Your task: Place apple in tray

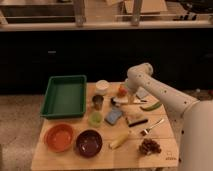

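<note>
Camera view: my gripper [130,98] hangs low over the back of the wooden table [125,161], right of centre, at the end of my white arm [160,92], which reaches in from the right. The apple [121,91] lies just beside my gripper on the side toward the tray, touching it or nearly so. I cannot tell whether I have hold of it, nor how wide I stand.

The tray [64,78] sits at the table's back left corner, well apart from the apple. A white cup [102,86] and a dark cup [98,101] stand between them.

Nearer the front: a small green cup [95,118], blue sponge [114,116], orange bowl [59,137], purple bowl [89,142], banana [121,140], fork [152,127], grapes [149,146].
</note>
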Action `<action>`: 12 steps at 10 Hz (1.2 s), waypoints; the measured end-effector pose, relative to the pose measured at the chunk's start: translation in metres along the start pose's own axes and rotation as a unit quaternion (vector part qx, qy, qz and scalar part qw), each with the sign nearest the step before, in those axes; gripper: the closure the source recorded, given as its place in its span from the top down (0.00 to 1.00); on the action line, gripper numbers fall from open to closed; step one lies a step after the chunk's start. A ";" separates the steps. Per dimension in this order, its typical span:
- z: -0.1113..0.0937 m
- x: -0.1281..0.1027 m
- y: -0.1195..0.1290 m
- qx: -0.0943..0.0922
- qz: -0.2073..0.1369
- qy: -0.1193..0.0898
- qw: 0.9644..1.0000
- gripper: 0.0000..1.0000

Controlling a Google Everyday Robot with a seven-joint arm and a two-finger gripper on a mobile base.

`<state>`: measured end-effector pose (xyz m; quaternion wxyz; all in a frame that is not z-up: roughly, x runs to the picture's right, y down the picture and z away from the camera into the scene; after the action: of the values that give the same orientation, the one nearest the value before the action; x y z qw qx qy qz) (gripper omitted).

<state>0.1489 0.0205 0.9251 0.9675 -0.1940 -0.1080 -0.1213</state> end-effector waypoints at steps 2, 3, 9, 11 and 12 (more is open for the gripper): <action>0.003 0.010 -0.012 0.008 0.022 0.000 1.000 0.80; 0.006 0.013 -0.016 0.010 0.031 -0.003 0.999 0.80; 0.024 0.012 -0.038 0.019 0.056 -0.031 0.998 0.80; 0.028 0.012 -0.043 0.025 0.061 -0.035 0.997 0.80; 0.029 0.013 -0.045 0.028 0.064 -0.036 0.997 0.80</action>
<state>0.1439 -0.0109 0.9701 0.9738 -0.1772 -0.1332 -0.0496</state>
